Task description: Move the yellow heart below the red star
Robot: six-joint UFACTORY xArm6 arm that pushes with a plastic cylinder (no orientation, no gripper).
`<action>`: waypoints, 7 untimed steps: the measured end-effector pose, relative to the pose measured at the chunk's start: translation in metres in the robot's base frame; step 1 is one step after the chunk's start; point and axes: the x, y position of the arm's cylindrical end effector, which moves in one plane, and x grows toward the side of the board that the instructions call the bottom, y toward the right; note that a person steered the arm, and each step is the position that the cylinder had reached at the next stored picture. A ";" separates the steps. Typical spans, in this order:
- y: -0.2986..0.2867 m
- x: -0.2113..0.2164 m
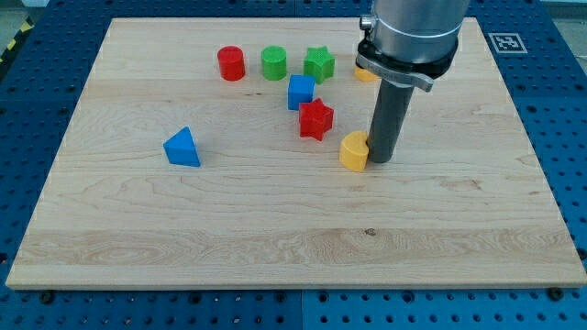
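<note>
The tip is planted against the right side of the yellow heart. The red star is found up and to the heart's left, near but apart, with the blue cube just above it. The blue triangle is set well off to the left on the board.

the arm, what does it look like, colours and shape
A straight dark grey cylindrical rod ending in my tip. Above it a black clamp-like collar rings a wider grey metallic cylinder that runs out of the view's top. No cables or markings show.
</note>
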 end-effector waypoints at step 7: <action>-0.049 0.009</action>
